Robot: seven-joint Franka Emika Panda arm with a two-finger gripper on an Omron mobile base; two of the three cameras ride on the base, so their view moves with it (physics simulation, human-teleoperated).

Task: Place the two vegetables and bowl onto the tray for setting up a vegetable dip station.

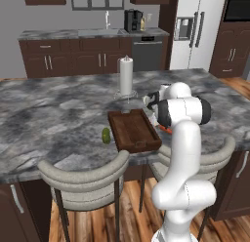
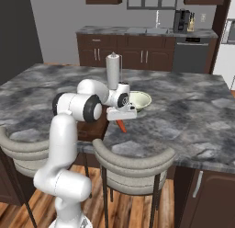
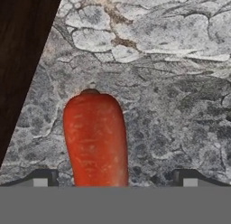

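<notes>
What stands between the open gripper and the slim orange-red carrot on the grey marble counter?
Nothing visible does. In the hand view the slim orange-red carrot lies on the grey marble counter directly between the two spread dark fingertips, with only bare stone around it. The dark brown wooden tray sits off to one side, not in the path.

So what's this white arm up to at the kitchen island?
It is setting up a veggie tray. Its open pincer hangs right over the carrot, which lies on the counter beside the wooden tray; nothing is gripped yet. The tray is bare: the green vegetable and the bowl sit on the counter.
</notes>
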